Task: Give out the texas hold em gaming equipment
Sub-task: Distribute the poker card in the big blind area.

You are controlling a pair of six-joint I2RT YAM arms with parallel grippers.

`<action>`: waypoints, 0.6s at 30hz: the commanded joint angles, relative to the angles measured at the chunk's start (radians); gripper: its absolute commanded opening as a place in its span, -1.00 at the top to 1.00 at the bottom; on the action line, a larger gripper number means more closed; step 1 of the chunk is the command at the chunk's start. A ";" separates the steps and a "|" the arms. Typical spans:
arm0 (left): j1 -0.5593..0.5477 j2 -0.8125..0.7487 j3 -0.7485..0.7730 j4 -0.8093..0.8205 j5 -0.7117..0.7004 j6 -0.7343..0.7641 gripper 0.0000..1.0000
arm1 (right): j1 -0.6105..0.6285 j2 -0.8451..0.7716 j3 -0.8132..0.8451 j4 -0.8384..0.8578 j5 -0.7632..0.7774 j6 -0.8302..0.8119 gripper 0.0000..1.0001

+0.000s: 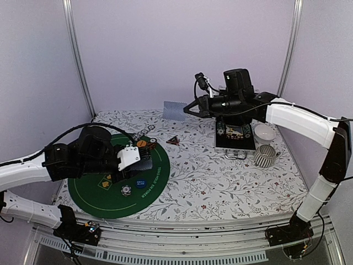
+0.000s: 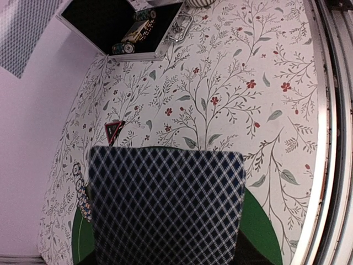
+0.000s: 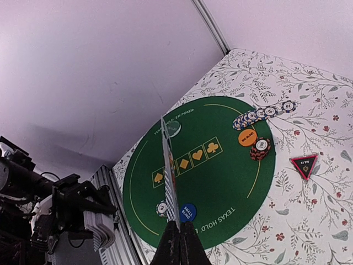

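Jutting from right gripper: playing card

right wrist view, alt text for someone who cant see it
The right gripper pinches a playing card seen edge-on above a round green mat. Chips, an orange disc and a blue disc lie on the mat; a red-edged triangular marker sits beside it on the floral tablecloth.

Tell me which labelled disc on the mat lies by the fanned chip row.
The orange disc, beside the chip row; the blue disc lies apart, across the mat.
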 commanded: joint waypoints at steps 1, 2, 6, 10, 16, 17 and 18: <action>0.010 -0.031 0.004 -0.007 0.011 -0.023 0.03 | -0.013 0.139 0.127 0.068 -0.004 -0.030 0.96; 0.011 -0.035 0.004 -0.007 0.010 -0.022 0.03 | -0.014 0.176 0.158 0.083 -0.004 -0.028 0.96; 0.012 -0.043 0.000 -0.012 0.008 -0.024 0.03 | -0.015 0.350 0.265 0.180 -0.091 0.055 0.96; 0.013 -0.045 -0.002 -0.013 0.010 -0.022 0.03 | 0.001 0.504 0.296 0.333 -0.133 0.256 0.96; 0.015 -0.046 0.002 -0.015 0.006 -0.023 0.03 | 0.048 0.773 0.491 0.470 -0.095 0.463 0.96; 0.015 -0.046 0.004 -0.015 0.005 -0.024 0.03 | 0.055 0.814 0.528 0.489 -0.091 0.490 0.96; 0.017 -0.048 0.003 -0.016 0.006 -0.023 0.03 | 0.060 0.852 0.560 0.506 -0.090 0.528 0.96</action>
